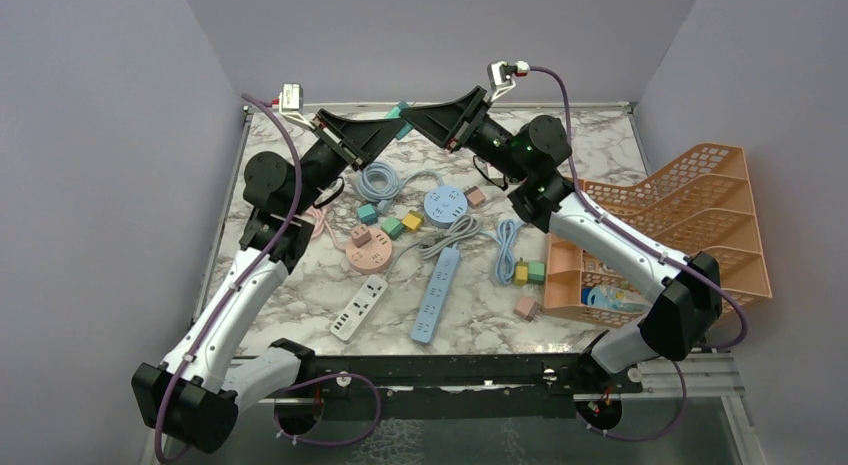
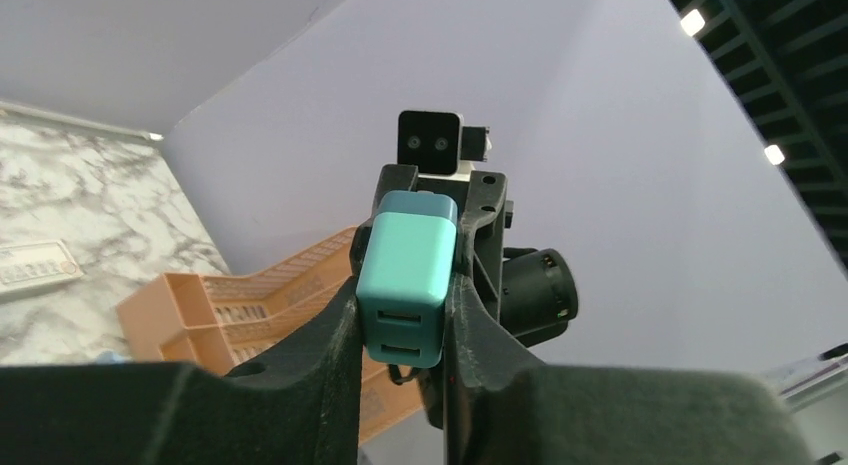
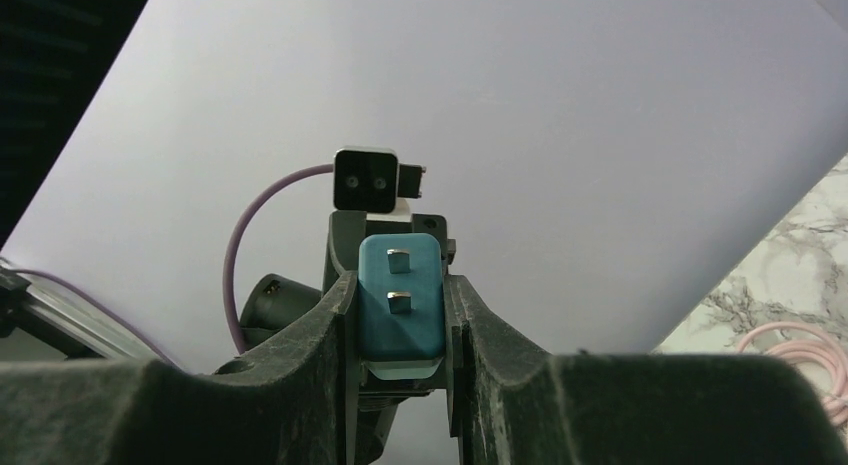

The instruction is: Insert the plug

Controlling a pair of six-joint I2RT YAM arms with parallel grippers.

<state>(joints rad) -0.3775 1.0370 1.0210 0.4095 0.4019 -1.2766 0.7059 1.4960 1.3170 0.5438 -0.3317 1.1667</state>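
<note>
Fr. above, plug (image 1: 402, 110) mostly hidden by jaws; pink cable (image 3: 800, 347) cut at edge.

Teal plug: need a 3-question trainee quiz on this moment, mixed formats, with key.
1. True or false: only the left end effector grips the teal plug.
2. Multiple choice: which face of the plug shows in the right wrist view? A) two metal prongs B) two USB ports C) a cable.
3. Fill in: in the top view, the blue power strip lies on the table just right of the ___ one.

Key
1. False: the right end effector clamps it too, both raised over the far end of the table.
2. A.
3. White: the white power strip.
</note>
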